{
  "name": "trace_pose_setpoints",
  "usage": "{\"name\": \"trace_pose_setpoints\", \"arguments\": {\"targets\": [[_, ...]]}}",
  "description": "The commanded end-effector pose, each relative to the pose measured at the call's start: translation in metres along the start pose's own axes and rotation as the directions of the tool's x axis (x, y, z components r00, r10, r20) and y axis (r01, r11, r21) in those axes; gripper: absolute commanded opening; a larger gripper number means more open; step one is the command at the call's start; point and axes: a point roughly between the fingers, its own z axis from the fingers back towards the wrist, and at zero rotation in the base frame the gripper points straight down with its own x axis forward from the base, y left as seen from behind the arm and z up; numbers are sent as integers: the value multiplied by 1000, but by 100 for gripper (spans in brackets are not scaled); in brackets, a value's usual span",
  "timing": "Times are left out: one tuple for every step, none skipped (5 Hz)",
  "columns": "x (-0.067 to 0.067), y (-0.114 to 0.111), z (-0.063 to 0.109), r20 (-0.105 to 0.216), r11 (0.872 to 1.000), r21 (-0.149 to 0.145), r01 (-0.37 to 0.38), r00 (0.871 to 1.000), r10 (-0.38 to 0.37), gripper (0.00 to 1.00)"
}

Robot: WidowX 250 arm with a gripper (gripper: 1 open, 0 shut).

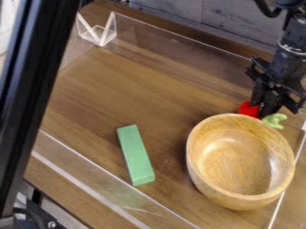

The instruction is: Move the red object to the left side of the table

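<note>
The robot's hand (263,97) is down at the little red toy (249,109), so I think it is at the grabbing part. The toy is by the back rim of the big wooden bowl (201,161), on the right side of the table (106,98). I can't tell if the fingers are wide, or narrow and holding it. Next it should get a good grip, lift up high so it misses the bowl, and go left.

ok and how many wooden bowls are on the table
1. The round wooden bowl sits on the table near its right edge in the picture, just below the red object. The arm covers some of the tabletop's far right corner, so anything small there may be hidden.
</note>
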Motion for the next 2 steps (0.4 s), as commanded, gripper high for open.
{"name": "trace_pose_setpoints", "arguments": {"targets": [[3,-3,3,10,999,31,-44,999,44,0],[0,0,-4,10,995,45,-93,996,92,0]]}}
